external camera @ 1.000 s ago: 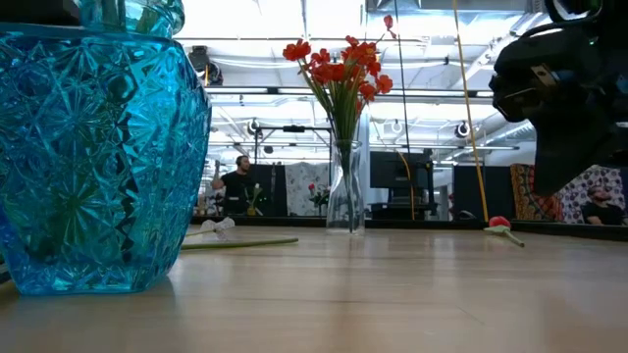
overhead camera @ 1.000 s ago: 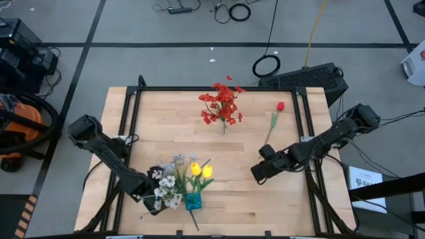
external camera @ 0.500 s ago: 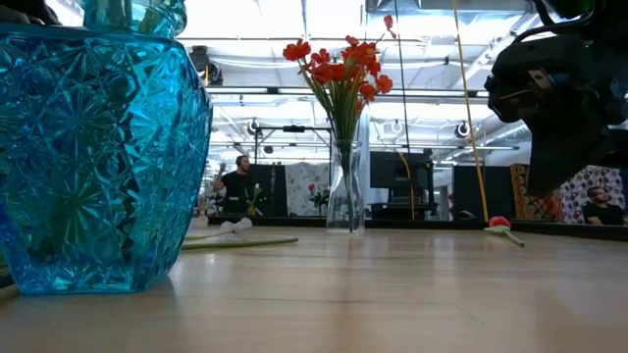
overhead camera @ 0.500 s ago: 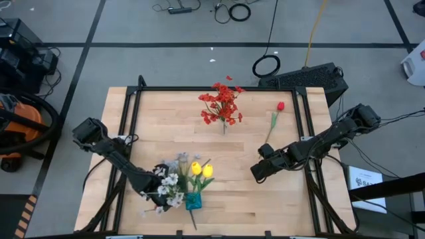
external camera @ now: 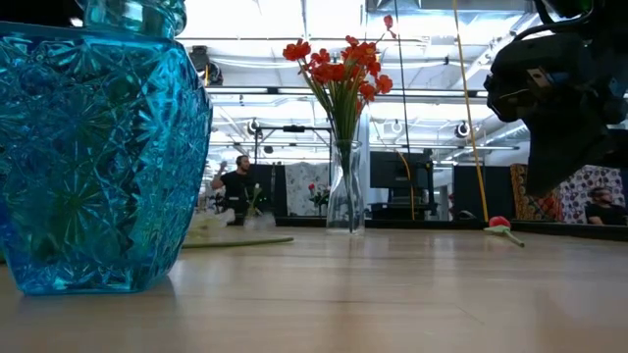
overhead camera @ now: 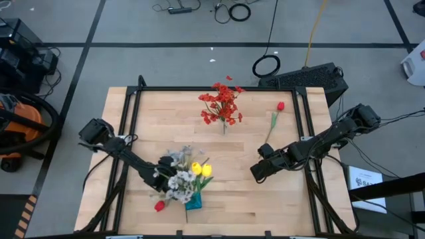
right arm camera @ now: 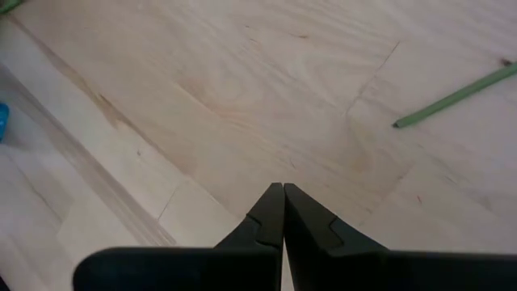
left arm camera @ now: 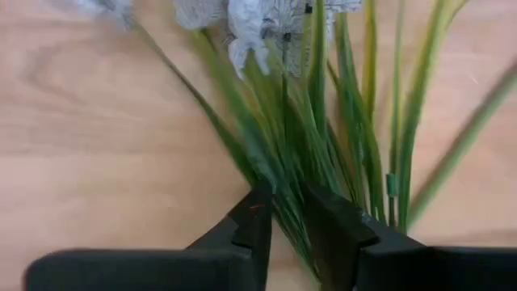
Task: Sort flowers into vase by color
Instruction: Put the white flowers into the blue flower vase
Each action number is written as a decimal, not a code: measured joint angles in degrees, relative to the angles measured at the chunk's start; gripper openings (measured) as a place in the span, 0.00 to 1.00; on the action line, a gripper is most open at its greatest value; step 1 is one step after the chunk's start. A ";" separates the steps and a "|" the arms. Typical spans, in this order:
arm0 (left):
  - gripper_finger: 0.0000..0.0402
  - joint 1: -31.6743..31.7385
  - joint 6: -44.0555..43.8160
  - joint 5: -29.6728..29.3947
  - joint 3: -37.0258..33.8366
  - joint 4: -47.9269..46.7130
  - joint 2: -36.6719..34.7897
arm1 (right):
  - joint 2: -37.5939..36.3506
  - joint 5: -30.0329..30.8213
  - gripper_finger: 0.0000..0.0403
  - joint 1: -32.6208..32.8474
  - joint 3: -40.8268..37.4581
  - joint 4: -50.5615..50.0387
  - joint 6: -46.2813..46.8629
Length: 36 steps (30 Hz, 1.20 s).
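Left arm grasping the pale spray by the blue vase.
Left gripper [left arm camera: 284, 217], lower left of high view, is closing on the stems of the white-lavender spray [overhead camera: 174, 174], blooms beside the yellow tulips [overhead camera: 201, 170] in the blue vase [overhead camera: 192, 201], stems between fingers. Right gripper [overhead camera: 255, 174], right of centre, pinched closed, empty, idle.

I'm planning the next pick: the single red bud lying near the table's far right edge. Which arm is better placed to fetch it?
Right. The right hand is shut on nothing and sits on the same side as the red bud. The left hand is across the table, closing on the pale spray by the blue vase.
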 joint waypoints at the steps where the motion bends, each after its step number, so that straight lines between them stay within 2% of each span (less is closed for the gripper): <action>1: 0.18 0.40 0.26 0.00 0.04 -0.49 0.21 | 0.00 0.07 0.00 0.00 0.02 0.05 0.04; 6: 0.03 1.22 -0.06 0.01 -0.03 -8.73 -0.34 | 0.00 0.04 0.00 0.08 0.00 0.55 0.12; 13: 0.01 1.56 0.21 2.36 -0.16 -27.01 -3.49 | 0.00 -0.02 0.00 0.07 0.00 1.27 0.09; 20: 0.00 3.50 4.37 -1.88 -0.74 -38.55 -10.47 | 0.00 0.04 0.00 0.07 0.00 1.60 2.86; 24: 0.00 7.40 9.41 -4.43 -5.96 -37.97 -19.20 | 0.00 1.00 0.00 0.07 0.00 2.00 6.18; 29: 0.00 12.06 15.75 -4.88 -13.76 -30.91 -31.09 | 0.02 2.89 0.00 0.04 0.00 2.56 8.93; 32: 0.00 13.62 19.41 -5.36 -13.80 -30.08 -35.03 | 0.04 3.47 0.00 0.04 0.00 2.97 10.39; 36: 0.02 14.98 19.42 -4.24 -13.80 -29.18 -37.14 | 0.07 3.50 0.00 0.04 0.00 3.84 10.79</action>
